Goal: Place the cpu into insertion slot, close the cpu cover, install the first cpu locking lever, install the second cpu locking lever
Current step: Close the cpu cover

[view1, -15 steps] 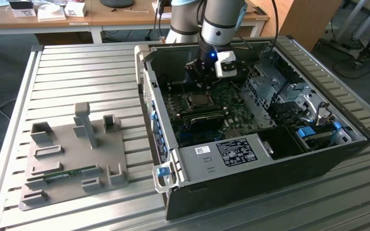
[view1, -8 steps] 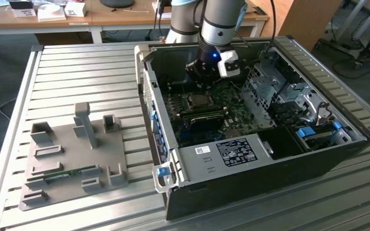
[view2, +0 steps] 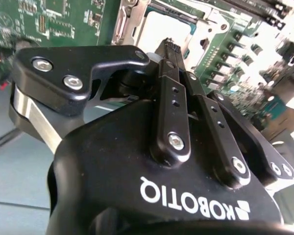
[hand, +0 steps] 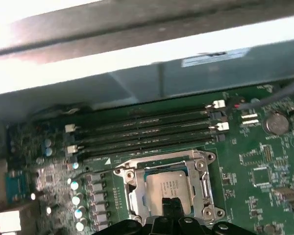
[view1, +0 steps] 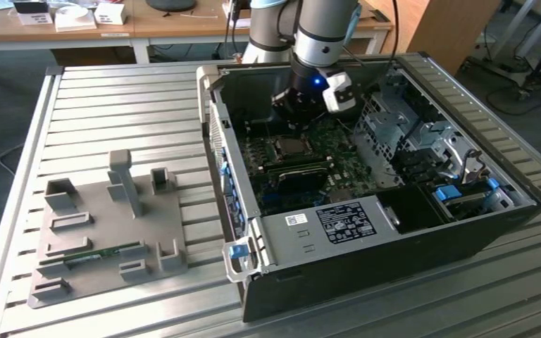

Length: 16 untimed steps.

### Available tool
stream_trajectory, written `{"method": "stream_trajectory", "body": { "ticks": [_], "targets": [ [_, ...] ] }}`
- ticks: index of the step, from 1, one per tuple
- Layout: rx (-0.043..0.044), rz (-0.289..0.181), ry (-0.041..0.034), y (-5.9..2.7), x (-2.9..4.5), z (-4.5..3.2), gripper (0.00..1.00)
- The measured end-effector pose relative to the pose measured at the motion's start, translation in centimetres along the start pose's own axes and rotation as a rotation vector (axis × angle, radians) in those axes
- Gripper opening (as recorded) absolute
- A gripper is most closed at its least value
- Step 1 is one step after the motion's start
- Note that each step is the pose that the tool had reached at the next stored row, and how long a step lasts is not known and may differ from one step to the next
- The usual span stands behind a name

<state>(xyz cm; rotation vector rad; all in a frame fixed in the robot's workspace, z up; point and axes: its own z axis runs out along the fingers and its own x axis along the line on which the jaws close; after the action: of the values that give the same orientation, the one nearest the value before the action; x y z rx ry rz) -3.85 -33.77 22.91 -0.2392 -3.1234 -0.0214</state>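
Cpu (hand: 167, 188): pale square chip lying flat in the insertion slot (view1: 284, 146), on the green circuit board (hand: 264, 166) inside the open computer case (view1: 365, 267). In the second wrist view it is a bright patch (view2: 159, 27) just past the fingertips.
Insertion slot: square socket with a silvery rim, near the middle of the board, just beside the long black memory slots (hand: 147, 132).
Cpu cover (hand: 204, 183): thin silvery frame around the chip, which shows through its square opening. It appears to lie down flat over the slot; whether the levers hold it I cannot tell.
Gripper (view2: 171, 46): black, reaching down into the case from the arm (view1: 322, 35). In the first wrist view its tip (hand: 173, 209) is at the near edge of the chip, over the cover frame; touching or just above, I cannot tell.
Jaws: together, the two fingers (view2: 169, 98) meeting at the tip, with nothing seen between them.
Computer case: grey, lying on its side with the open side up, on the slatted metal bench (view1: 120, 105).
Grey plate (view1: 92, 232): on the bench towards the exterior view's left, well apart from the case, with upright blocks and a memory stick (view1: 92, 255) lying in one of its grooves.
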Motion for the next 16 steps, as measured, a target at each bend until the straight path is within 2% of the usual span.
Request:
{"method": "stream_trajectory", "body": {
  "ticks": [10, 15, 16],
  "targets": [
    [0.0017, -0.174, 0.0022, 0.00, 0.00, 0.02, 0.11],
    [0.0017, -0.176, 0.0020, 0.00, 0.00, 0.02, 0.11],
    [0.0014, -0.176, -0.0006, 0.00, 0.02, 0.03, 0.11]
  ]
}}
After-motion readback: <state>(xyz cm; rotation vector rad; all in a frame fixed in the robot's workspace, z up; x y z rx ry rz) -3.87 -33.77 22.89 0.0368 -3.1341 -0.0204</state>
